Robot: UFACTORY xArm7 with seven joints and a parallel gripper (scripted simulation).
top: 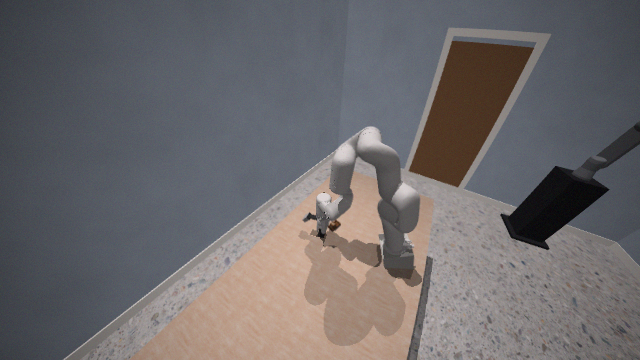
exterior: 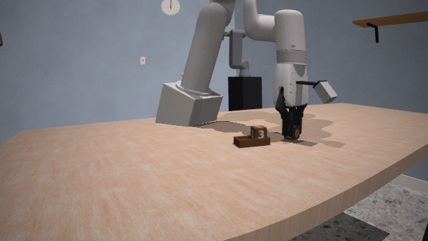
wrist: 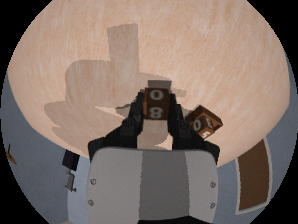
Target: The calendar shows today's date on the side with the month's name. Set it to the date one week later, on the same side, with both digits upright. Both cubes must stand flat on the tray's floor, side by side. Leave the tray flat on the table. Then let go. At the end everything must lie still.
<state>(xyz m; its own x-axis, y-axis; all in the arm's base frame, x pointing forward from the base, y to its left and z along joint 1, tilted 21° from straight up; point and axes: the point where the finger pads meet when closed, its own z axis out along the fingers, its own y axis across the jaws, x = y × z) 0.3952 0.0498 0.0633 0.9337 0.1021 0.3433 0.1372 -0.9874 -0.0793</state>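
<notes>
A brown wooden tray (exterior: 249,142) lies flat on the table (exterior: 134,174). One brown cube (exterior: 259,132) stands at the tray's right end and shows a white 3 toward the exterior camera; the tray's left half is bare. In the wrist view this cube (wrist: 202,121) lies to the right of the fingers. My gripper (exterior: 291,135) (wrist: 156,101) (top: 322,235) points straight down just right of the tray and is shut on the second cube (exterior: 296,132) (wrist: 156,96). That cube shows a 0 on its side and an 8 on top. It is at or just above the table top; I cannot tell which.
The arm's grey base (exterior: 187,104) stands on the table behind the tray, to the left. A black pedestal (exterior: 244,94) stands beyond the table's far edge. The table's right edge curves away past the gripper.
</notes>
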